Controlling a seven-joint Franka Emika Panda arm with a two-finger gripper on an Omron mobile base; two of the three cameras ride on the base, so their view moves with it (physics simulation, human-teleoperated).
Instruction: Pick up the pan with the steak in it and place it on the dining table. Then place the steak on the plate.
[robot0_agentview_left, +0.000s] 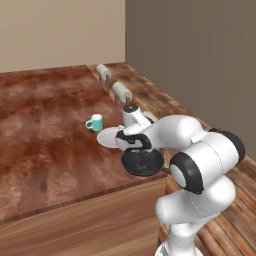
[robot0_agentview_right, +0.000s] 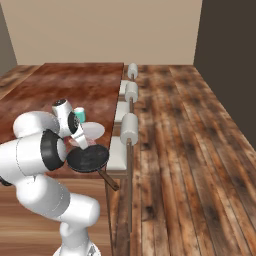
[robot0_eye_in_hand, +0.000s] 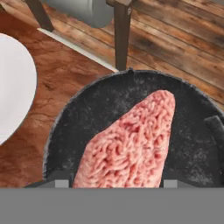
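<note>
The pan (robot0_agentview_left: 144, 162) sat on the reddish-brown bench (robot0_agentview_left: 45, 130) near its edge, its brown handle (robot0_agentview_right: 108, 179) jutting past that edge, with the white plate (robot0_agentview_left: 108, 136) just beside it at about ten o'clock in the left base view and the teal mug (robot0_agentview_left: 95, 122) beyond the plate. In the hand view the pinkish steak (robot0_eye_in_hand: 131, 144) hung above the pan between the fingertips (robot0_eye_in_hand: 61, 183) of the claw (robot0_eye_in_hand: 114, 183), whose jaws stood one on each side of the meat.
</note>
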